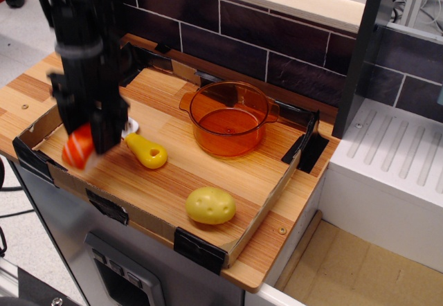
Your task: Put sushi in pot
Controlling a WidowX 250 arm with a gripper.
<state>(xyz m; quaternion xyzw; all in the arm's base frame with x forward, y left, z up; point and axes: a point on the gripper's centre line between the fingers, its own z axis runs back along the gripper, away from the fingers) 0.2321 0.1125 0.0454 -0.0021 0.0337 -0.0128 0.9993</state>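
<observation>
My black gripper (88,136) stands over the front left corner of the tray, shut on the sushi (77,147), an orange piece with white stripes held between the fingers a little above the tray floor. The image is blurred there from motion. The transparent orange pot (229,118) stands upright and empty at the back middle of the tray, well to the right of my gripper.
The wooden tray (228,181) has low cardboard walls with black taped corners. The yellow handle of a toy (147,151) knife lies just right of my gripper. A yellow potato-like lump (210,205) lies near the front. The knife's white blade (129,124) peeks out behind the gripper. Dark tiled wall behind.
</observation>
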